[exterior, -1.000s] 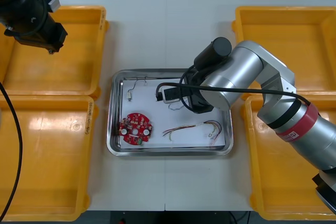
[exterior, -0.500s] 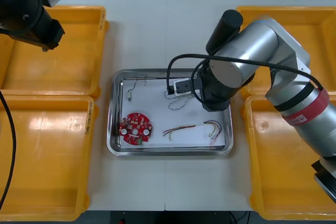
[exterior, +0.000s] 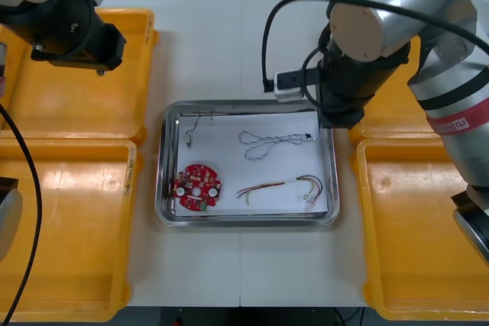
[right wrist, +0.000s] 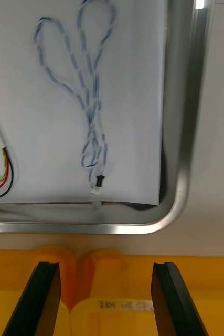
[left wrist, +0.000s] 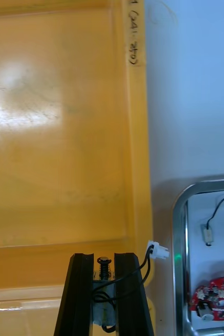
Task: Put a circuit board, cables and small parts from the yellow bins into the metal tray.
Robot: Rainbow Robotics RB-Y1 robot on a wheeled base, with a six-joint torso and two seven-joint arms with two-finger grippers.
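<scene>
The metal tray (exterior: 172,211), white inside, holds a round red circuit board (exterior: 198,187), a thin black cable (exterior: 195,124), a red and yellow cable (exterior: 283,186) and a twisted blue and white cable (exterior: 271,143). My right arm (exterior: 367,36) hangs over the tray's far right corner. Its gripper (right wrist: 105,268) is open and holds nothing, just past the tray rim (right wrist: 188,157) and above the bin edges; the blue and white cable (right wrist: 88,105) lies loose in front of it. My left gripper (left wrist: 104,260) is shut on a small metal part (left wrist: 103,291) with a black wire, over the far left bin (left wrist: 54,131).
Yellow bins stand at far left (exterior: 76,104), near left (exterior: 69,227), far right (exterior: 451,51) and near right (exterior: 412,250). My left arm (exterior: 72,28) is above the far left bin, a short way from the tray's corner (left wrist: 179,252).
My right arm has lifted out of the tray toward its far right corner, leaving the blue and white cable lying inside. My left arm has shifted to the right, toward the tray.
</scene>
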